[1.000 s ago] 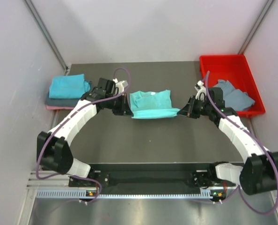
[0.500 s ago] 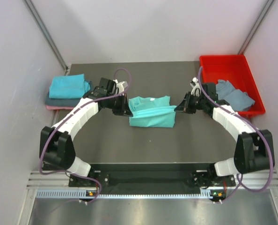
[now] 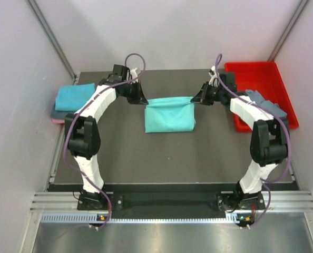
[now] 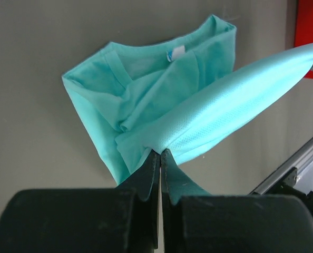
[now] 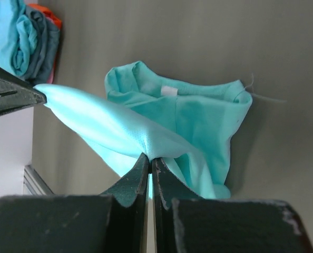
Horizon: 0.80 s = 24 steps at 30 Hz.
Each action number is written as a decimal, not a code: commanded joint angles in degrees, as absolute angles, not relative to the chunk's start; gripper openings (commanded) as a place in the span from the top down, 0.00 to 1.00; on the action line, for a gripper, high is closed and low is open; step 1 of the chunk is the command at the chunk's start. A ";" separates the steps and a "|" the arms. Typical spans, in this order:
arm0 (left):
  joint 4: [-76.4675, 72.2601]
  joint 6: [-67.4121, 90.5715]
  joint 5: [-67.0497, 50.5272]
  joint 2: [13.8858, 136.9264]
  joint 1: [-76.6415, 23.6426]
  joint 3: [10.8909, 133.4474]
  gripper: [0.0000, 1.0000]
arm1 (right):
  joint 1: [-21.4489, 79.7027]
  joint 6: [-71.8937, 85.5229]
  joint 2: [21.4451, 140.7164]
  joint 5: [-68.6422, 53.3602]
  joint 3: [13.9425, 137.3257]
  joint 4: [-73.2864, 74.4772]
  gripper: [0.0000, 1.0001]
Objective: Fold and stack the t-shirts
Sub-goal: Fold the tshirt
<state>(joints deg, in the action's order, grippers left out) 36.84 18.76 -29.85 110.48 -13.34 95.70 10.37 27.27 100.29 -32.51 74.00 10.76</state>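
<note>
One turquoise t-shirt (image 3: 169,117) pinched by left hand (image 4: 160,154), right hand (image 5: 149,158).

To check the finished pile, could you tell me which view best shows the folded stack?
Top external: the folded stack shows almost whole, from above. Right wrist catches only a corner; left wrist shows none.

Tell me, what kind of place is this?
Probably a robot lab bench: left arm and right arm fixed at a dark table, bare walls around it, a red tray holding grey-blue cloth.
</note>
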 commanded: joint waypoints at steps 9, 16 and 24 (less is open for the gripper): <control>34.02 18.55 -27.08 119.25 -11.60 102.39 0.78 | 11.43 26.63 113.11 -30.77 87.36 8.17 0.96; 33.57 15.56 -23.03 116.38 -10.20 108.72 0.32 | 11.25 22.77 109.44 -28.66 90.61 10.37 0.49; 33.75 20.81 -31.89 107.67 -6.42 92.75 0.30 | 12.21 26.63 105.12 -33.57 83.87 8.00 0.46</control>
<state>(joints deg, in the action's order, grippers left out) 34.76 17.80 -27.14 111.70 -8.01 98.30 11.09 25.54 108.14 -30.92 86.59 10.68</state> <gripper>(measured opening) 0.698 0.532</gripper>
